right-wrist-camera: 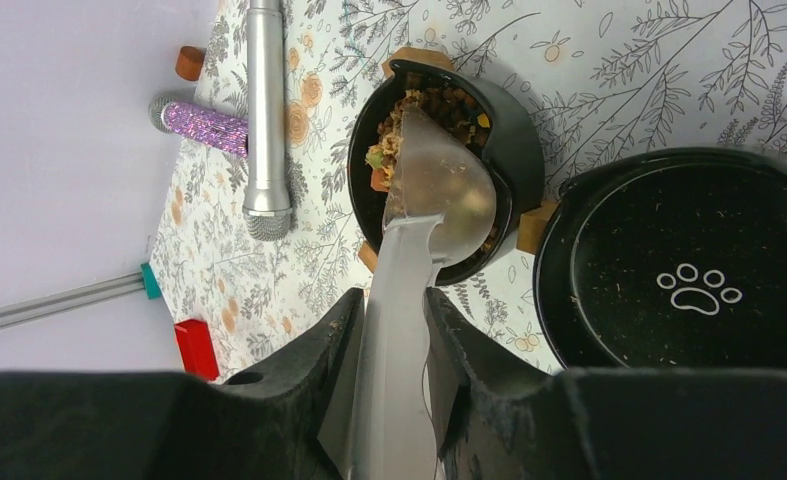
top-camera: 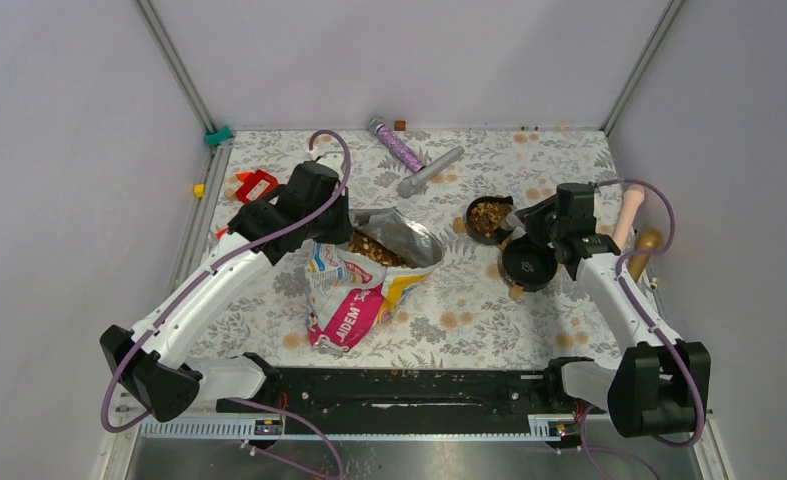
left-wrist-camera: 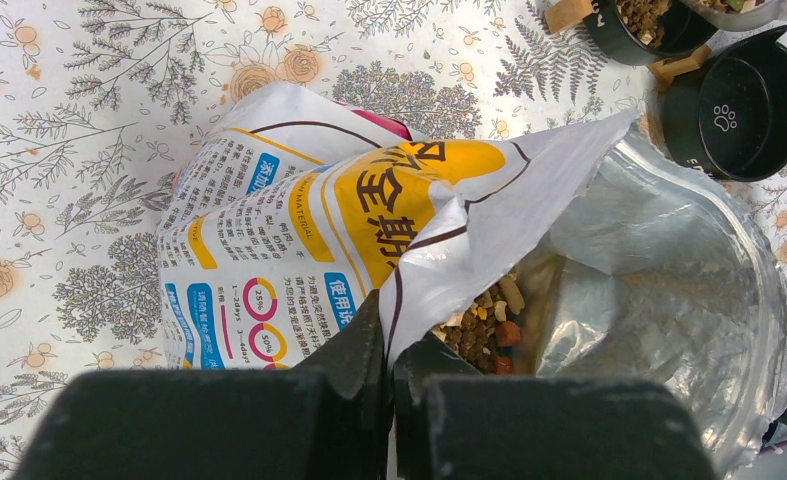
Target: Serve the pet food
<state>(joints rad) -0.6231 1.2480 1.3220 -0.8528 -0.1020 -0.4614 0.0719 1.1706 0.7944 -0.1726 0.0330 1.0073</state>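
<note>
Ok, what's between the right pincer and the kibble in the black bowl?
The translucent plastic scoop: the right pincer grips its handle, its spoon end over brown kibble in the black bowl. Right wrist view.

Tight on the bag (left-wrist-camera: 269, 240), the left gripper (left-wrist-camera: 389, 350) is pinched closed — the right gripper (right-wrist-camera: 394, 320) clamps a scoop (right-wrist-camera: 439, 190); left arm (top-camera: 204, 285) and right arm (top-camera: 614, 290) reach forward.

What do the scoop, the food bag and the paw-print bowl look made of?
Scoop: probably plastic, cloudy and half see-through. Food bag: glossy printed plastic film, creased, with a silvery foil-like lining. Paw-print bowl: black, smooth, faintly shiny; ceramic or hard plastic, cannot tell which.
</note>
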